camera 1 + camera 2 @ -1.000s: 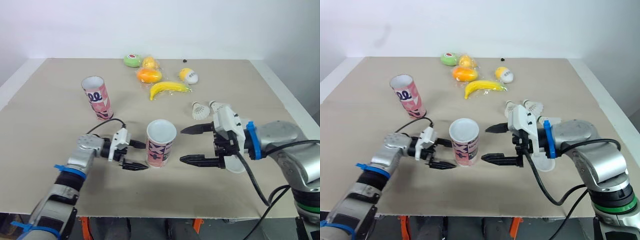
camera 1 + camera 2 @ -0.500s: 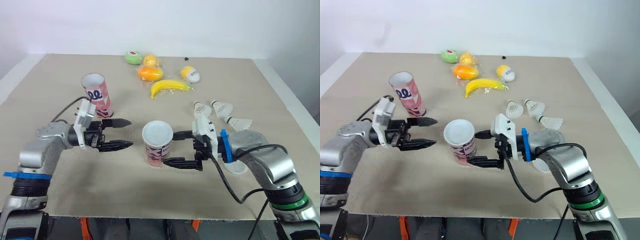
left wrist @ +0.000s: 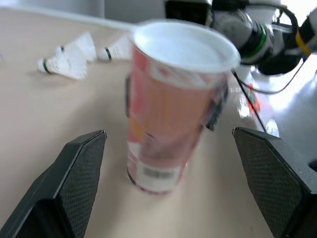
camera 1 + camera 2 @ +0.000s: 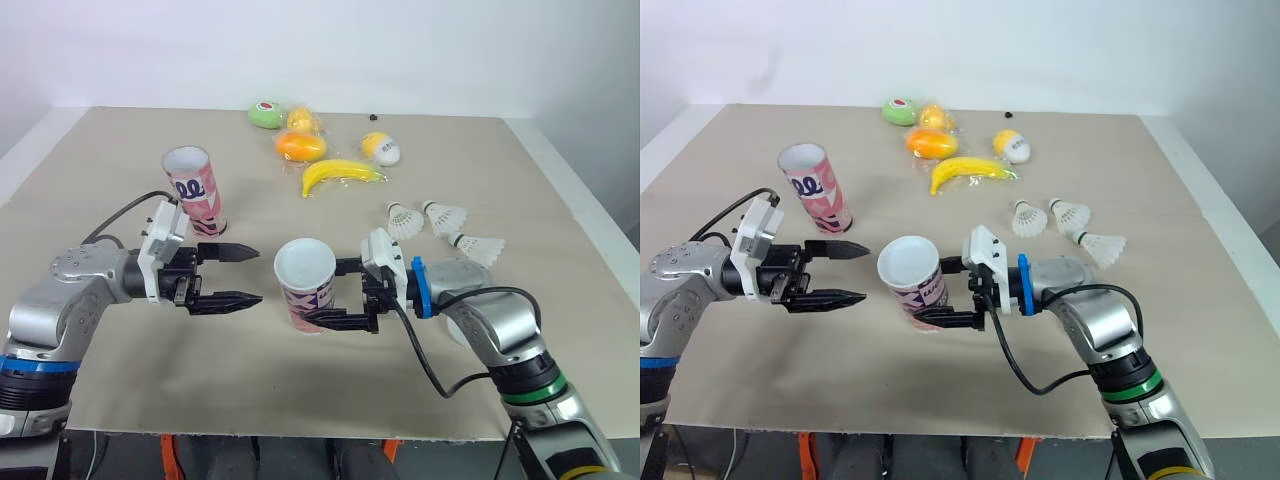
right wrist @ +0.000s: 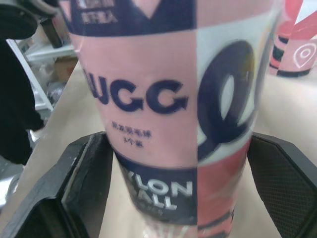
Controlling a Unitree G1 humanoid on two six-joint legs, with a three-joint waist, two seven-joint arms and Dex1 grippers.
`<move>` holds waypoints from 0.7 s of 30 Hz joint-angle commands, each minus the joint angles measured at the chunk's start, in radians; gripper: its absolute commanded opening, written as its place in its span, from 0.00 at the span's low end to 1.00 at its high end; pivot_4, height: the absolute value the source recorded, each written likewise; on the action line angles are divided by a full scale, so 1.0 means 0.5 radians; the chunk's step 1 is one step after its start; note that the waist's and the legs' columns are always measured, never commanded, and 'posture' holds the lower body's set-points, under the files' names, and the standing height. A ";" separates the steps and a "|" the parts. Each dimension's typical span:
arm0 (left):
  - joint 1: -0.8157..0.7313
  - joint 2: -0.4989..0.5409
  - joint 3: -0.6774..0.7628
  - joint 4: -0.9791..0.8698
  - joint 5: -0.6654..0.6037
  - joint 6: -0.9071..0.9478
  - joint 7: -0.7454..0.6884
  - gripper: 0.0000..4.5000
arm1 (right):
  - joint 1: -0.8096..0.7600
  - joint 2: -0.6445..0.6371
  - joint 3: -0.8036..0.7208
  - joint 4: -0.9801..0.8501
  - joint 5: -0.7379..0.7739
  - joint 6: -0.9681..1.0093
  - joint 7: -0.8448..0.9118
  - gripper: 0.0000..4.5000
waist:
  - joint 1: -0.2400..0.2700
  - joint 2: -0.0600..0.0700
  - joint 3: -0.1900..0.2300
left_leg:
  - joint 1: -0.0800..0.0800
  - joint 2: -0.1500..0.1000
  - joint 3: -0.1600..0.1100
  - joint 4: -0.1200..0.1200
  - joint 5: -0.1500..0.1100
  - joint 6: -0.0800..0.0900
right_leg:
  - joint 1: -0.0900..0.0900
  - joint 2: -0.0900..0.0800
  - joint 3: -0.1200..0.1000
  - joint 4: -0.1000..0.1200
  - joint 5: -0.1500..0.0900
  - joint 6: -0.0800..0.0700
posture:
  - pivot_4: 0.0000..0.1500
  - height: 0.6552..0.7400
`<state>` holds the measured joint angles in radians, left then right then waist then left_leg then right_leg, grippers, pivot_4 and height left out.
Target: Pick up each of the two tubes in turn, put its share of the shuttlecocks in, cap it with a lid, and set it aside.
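Shifted leftward, the near tube (image 4: 306, 288) leans, gripped by right fingers (image 4: 330, 319); left fingers (image 4: 230, 298) gape beside it.

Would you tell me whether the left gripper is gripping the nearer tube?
No, the left gripper is open and sits short of the nearer tube, with a clear gap between them.

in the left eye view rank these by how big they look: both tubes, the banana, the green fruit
1. near tube and far tube: about alike, and the near one's closeness to the camera makes ranking them unsure
2. banana
3. green fruit
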<state>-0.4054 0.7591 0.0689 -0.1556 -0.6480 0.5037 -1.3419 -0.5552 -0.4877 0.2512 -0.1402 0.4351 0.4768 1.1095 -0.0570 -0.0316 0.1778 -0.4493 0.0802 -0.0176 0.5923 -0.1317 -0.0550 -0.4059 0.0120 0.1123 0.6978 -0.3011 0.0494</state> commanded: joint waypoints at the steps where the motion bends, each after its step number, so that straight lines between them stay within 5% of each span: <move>1: -0.016 0.010 -0.008 -0.037 0.019 -0.067 -0.024 0.94 | -0.044 0.027 0.004 0.017 -0.017 -0.060 0.024 0.98 | 0.002 0.000 0.000 | 0.000 0.000 0.000 0.000 0.000 0.000 | 0.000 0.000 0.000 0.000 0.000 0.000 | 1.00 1.00; 5: -0.028 -0.007 -0.044 -0.003 0.050 -0.120 -0.040 0.94 | -0.043 0.038 0.000 0.039 -0.021 -0.070 0.036 0.98 | 0.012 0.000 0.000 | 0.000 0.000 0.000 0.000 0.000 0.000 | 0.000 0.000 0.000 0.000 0.000 0.000 | 1.00 1.00; 10: -0.051 -0.035 -0.088 0.040 0.077 -0.172 -0.068 1.00 | -0.016 0.012 -0.035 -0.011 0.006 -0.039 0.026 0.66 | 0.015 0.000 0.000 | 0.000 0.000 0.000 0.000 0.000 0.000 | 0.000 0.000 0.000 0.000 0.000 0.000 | 1.00 1.00; 18: -0.130 -0.105 -0.162 0.123 0.116 -0.236 -0.110 1.00 | 0.012 -0.042 -0.138 -0.136 0.086 0.037 -0.020 0.66 | 0.019 0.000 0.000 | 0.000 0.000 0.000 0.001 0.000 0.000 | 0.000 0.000 0.000 0.000 0.000 0.000 | 1.00 1.00; 21: -0.215 -0.206 -0.195 0.154 0.080 -0.216 -0.090 1.00 | 0.009 -0.094 -0.411 -0.195 0.204 0.084 -0.139 0.66 | 0.020 0.000 0.000 | -0.001 0.000 0.000 0.001 0.000 0.000 | 0.001 0.000 0.000 0.000 0.000 0.000 | 1.00 1.00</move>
<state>-0.4810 0.6737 -0.0269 -0.0780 -0.5893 0.3998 -1.3881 -0.5400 -0.5138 0.1632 -0.1850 0.4824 0.5150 1.0780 -0.0470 -0.0316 0.1778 -0.4501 0.0800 -0.0181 0.5935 -0.1317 -0.0550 -0.4055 0.0120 0.1117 0.6980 -0.3010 0.0494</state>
